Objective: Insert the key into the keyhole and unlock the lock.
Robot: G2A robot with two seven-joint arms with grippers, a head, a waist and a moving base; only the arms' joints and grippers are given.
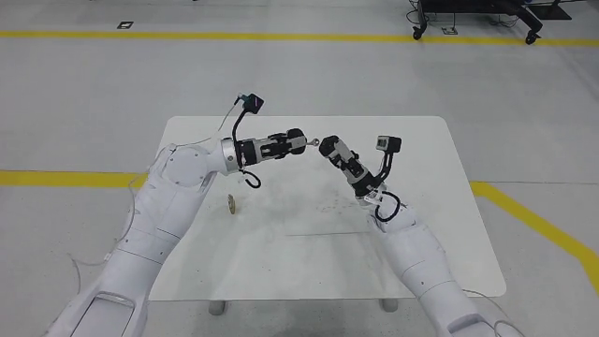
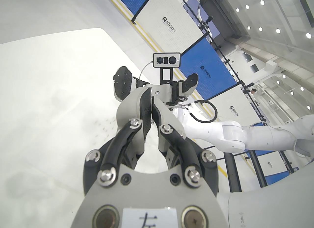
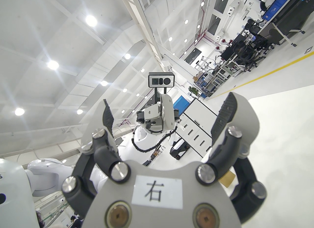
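My left gripper has its two dark pads pressed together with no gap that I can see between them; in the top view a small silvery piece sticks out from its tip, which I take for the key, though from my own wrist the pads hide whatever is pinched there. The gripper is held up above the table, over its far middle part, and points across toward my other arm.

My right gripper stands wide open with nothing in it; its ribbed fingers are spread well apart; it faces the left gripper tip to tip, just beside it, and the silvery piece lies between the two; I cannot tell whether it touches my right fingers.

The lock, a small brass-coloured thing, rests on the white table on my left side, nearer to my body than either gripper and well apart from both; I cannot make out which way its keyhole faces.
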